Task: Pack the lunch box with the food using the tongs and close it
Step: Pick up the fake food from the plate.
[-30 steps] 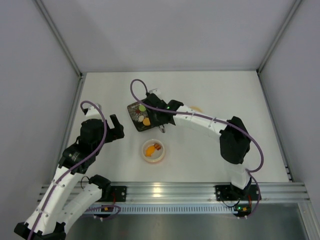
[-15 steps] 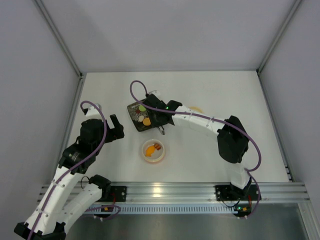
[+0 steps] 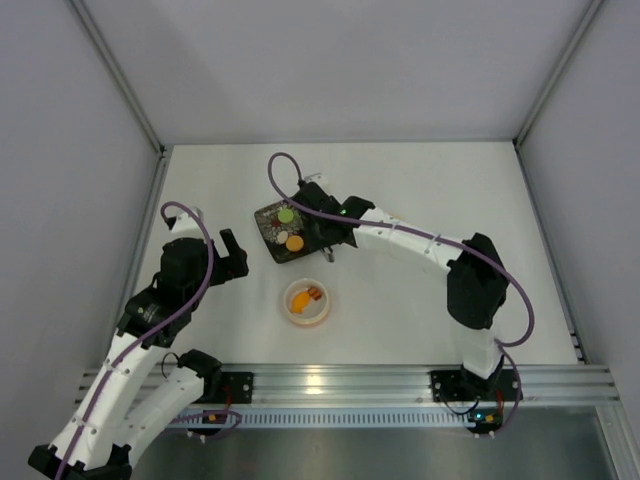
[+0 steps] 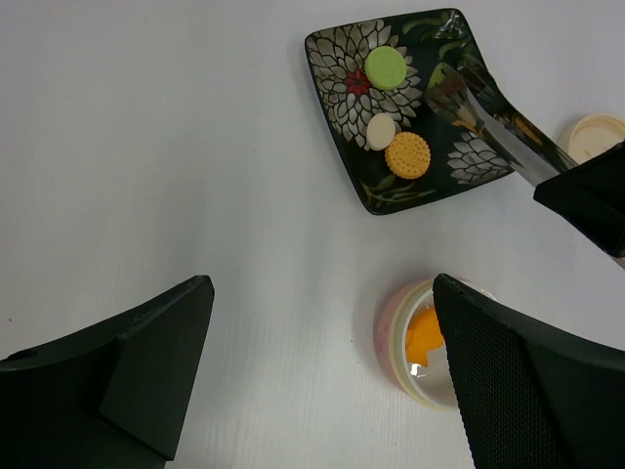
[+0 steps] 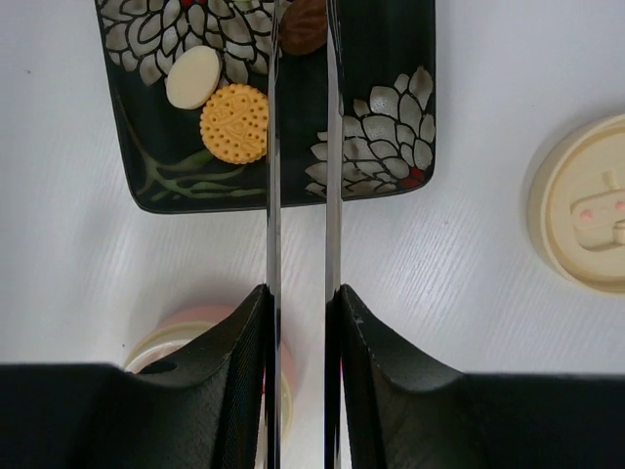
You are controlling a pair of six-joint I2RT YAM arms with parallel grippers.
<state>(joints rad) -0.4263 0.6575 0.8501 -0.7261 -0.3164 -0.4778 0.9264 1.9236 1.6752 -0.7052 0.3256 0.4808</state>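
At the left of the top view the left gripper [image 3: 233, 256] hangs wide open and holds nothing, well apart from the work. Right of it, the black square floral plate [image 4: 332, 88] carries a green disc [image 4: 386, 66], a white oval [image 4: 382, 131] and an orange biscuit [image 4: 407, 154]. Below it, across a strip of bare table, the small round pink-rimmed lunch box [image 4: 389, 330] already holds orange pieces [image 3: 299, 297]. Over the last second the right gripper [image 5: 300, 298] has squeezed the slim silvery tongs [image 5: 272, 195] tighter. Their arms now run almost parallel around a dark red-brown piece [image 5: 303, 27] near the plate's middle, so a pick seems underway. The path back to the box looks open, though the plate's rim must be cleared. The cream lid [image 5: 586, 220] lies well right.
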